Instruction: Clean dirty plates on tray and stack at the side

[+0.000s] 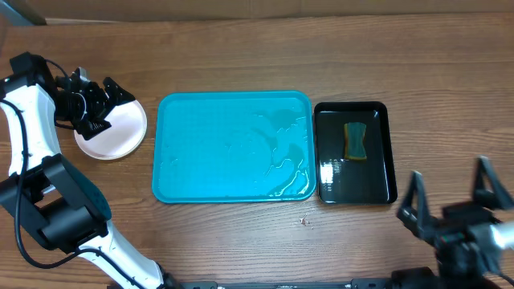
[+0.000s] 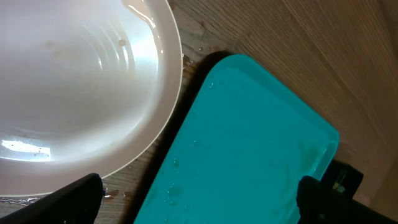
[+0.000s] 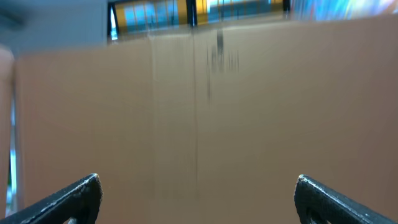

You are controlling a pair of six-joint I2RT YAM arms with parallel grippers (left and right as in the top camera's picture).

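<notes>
Lift left hand (image 1: 106, 107), spread wide over the white plate (image 1: 122, 133) resting on the worktop (image 1: 241, 48) just beside the wet turquoise tray (image 1: 225, 152), straight up to avoid clipping the rim and likely skidding the plate on damp wood; right hand (image 1: 450, 180) spread, well apart.

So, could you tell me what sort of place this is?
Probably a robot test bench staged for dishwashing: a wooden table, a wet turquoise tray, a sponge in a black tray.
</notes>
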